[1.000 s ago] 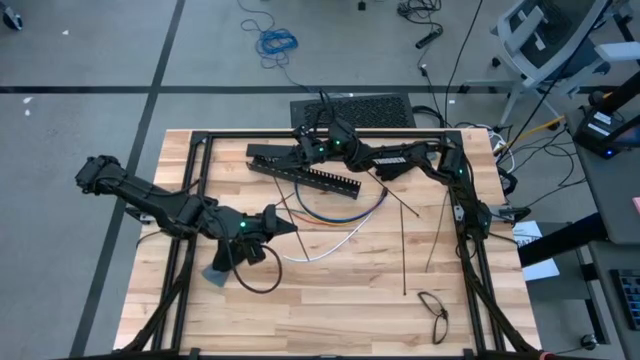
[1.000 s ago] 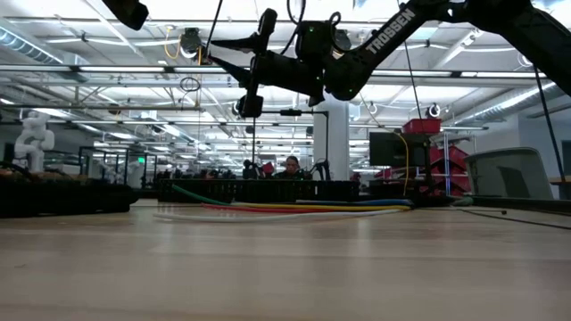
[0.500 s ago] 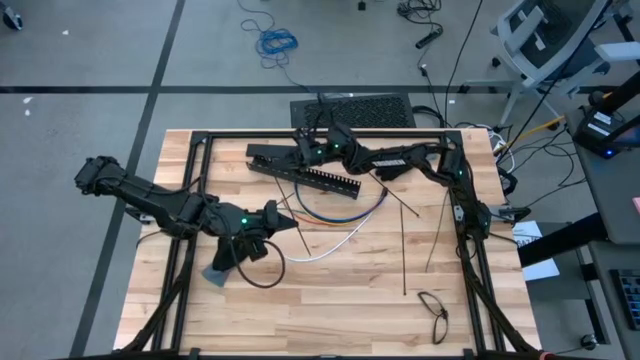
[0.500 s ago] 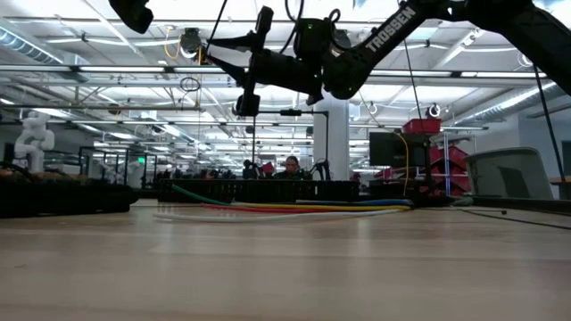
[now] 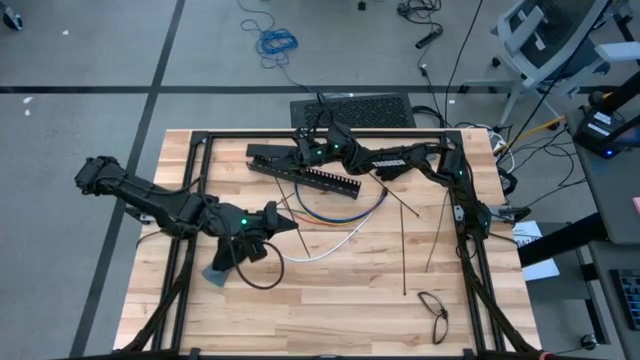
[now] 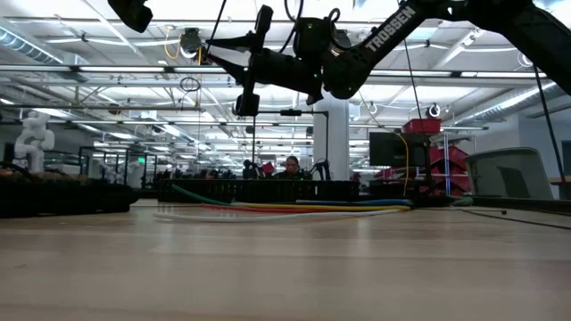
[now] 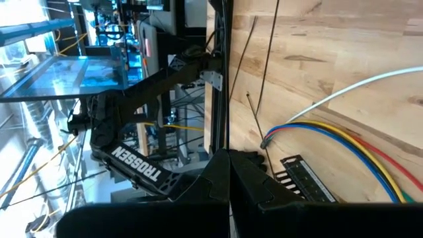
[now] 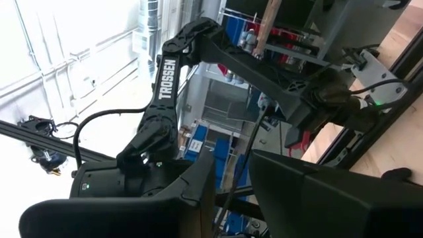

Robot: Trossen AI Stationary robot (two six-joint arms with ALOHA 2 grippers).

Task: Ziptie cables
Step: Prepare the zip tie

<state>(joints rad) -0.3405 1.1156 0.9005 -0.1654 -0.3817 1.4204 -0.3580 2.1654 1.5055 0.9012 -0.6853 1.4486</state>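
Low view: coloured cables (image 6: 294, 209) (green, red, yellow, blue, white) lie flat on the wooden table (image 6: 285, 267), in front of a long black slotted bar (image 6: 259, 190). Above them a dark arm marked TROSSEN hangs, its gripper (image 6: 217, 52) pointing left. A person (image 6: 291, 167) sits in the room behind.

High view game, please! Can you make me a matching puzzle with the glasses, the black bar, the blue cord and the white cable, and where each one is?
Things:
1. glasses
2. black bar
3. blue cord
4. white cable

Places:
A. on the floor, off the table
B. curving across the table's middle
C. alone near the table's front corner, on the right arm's side
D. lying slantwise on the far part of the table

Pairs: 1-C, 2-D, 3-A, 4-B
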